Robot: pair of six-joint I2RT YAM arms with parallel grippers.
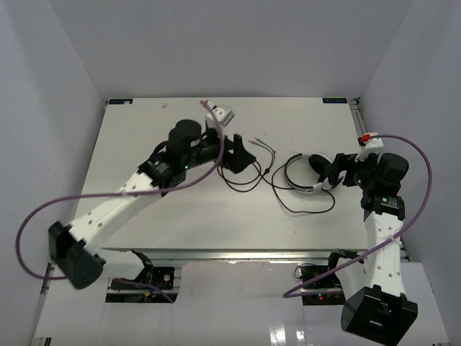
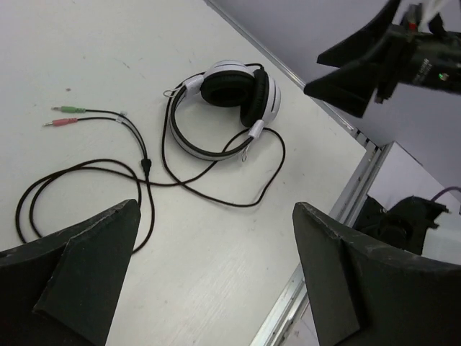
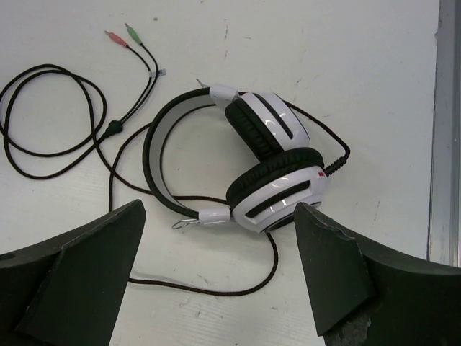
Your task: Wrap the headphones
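Observation:
The white-and-black headphones [image 1: 306, 174] lie on the table's right half, also in the left wrist view [image 2: 230, 108] and the right wrist view [image 3: 252, 158]. Their thin dark cable [image 1: 306, 210] loops toward the near edge and runs left in coils [image 3: 50, 115] to a pink and a green plug [image 1: 261, 142]. My right gripper [image 1: 333, 173] is open and empty, just right of the headphones, its fingers [image 3: 338, 267] either side of the lower cup from above. My left gripper [image 1: 241, 155] is open and empty over the cable coils [image 2: 79, 194].
The white table [image 1: 180, 216] has a metal rail [image 1: 238, 252] along its near edge and another [image 3: 448, 130] along its right side. White walls enclose the left, back and right. Purple arm cables arc over both arms.

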